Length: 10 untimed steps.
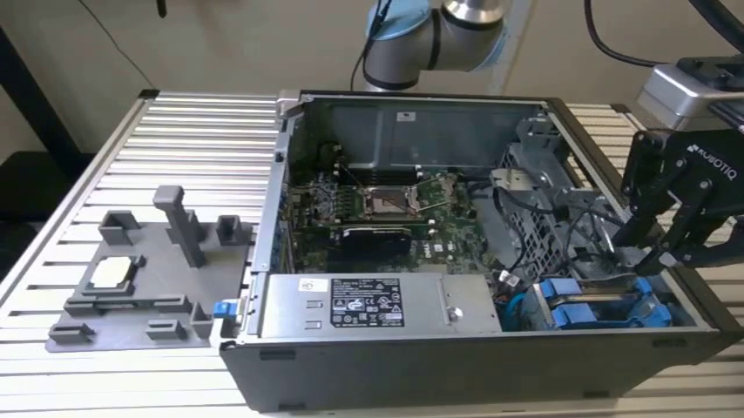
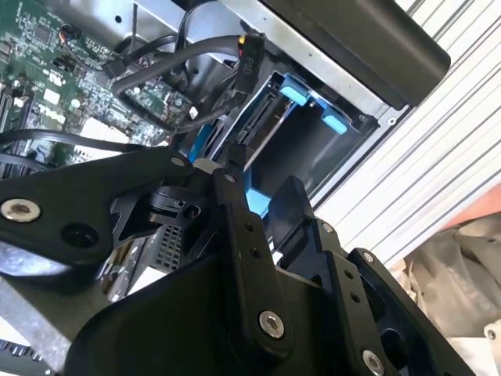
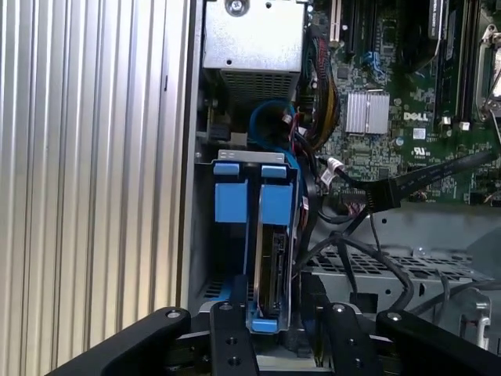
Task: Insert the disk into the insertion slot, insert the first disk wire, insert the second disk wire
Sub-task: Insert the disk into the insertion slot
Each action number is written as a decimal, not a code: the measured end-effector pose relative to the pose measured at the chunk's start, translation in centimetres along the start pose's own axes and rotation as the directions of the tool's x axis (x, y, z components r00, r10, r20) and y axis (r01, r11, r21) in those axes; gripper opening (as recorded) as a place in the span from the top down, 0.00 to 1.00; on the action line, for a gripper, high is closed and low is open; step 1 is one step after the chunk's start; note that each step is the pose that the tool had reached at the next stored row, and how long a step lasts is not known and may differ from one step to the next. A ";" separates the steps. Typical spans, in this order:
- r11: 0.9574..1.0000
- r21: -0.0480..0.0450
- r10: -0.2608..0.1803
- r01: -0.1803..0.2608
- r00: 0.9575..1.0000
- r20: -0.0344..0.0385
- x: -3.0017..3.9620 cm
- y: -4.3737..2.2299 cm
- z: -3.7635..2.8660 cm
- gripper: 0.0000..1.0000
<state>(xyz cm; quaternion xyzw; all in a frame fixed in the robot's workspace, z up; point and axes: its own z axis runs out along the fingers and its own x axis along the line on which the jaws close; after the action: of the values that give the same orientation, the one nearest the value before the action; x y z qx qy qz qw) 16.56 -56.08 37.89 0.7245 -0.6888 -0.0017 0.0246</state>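
the disk [image 3: 270, 266] stands on edge in the insertion slot [image 3: 235, 200] of the drive cage, at the corner of the open computer case [image 1: 489, 348] on the table [image 1: 174, 131]. the end effector [image 3: 270, 333] sits right at the disk's near end, fingers [image 3: 231, 345] close either side (whether they actually pinch it, i cannot tell). i judge the disk step nearly done; seating it fully calls for a straight push along the slot. loose black cables [image 3: 352, 196] hang beside it, unplugged.

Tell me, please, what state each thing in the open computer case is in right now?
Computer case: side panel off, interior exposed.
Disk: on edge in the insertion slot, in its blue bracket.
Tool: right over the disk's near end, a finger on each side.
Black cables: loose, draped beside the drive cage.
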 end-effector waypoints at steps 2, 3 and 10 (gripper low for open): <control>1.000 0.000 -0.005 0.005 1.000 0.000 -0.02 -0.34 -0.01 0.59; 1.000 0.000 -0.007 0.007 1.000 0.000 -0.03 -0.53 -0.01 0.59; 1.000 0.001 -0.019 0.019 1.000 -0.001 -0.13 -1.95 -0.07 0.59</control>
<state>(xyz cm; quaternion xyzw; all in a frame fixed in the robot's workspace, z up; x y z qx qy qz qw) 18.51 -55.85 37.88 0.7311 -0.6818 -0.0014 0.0247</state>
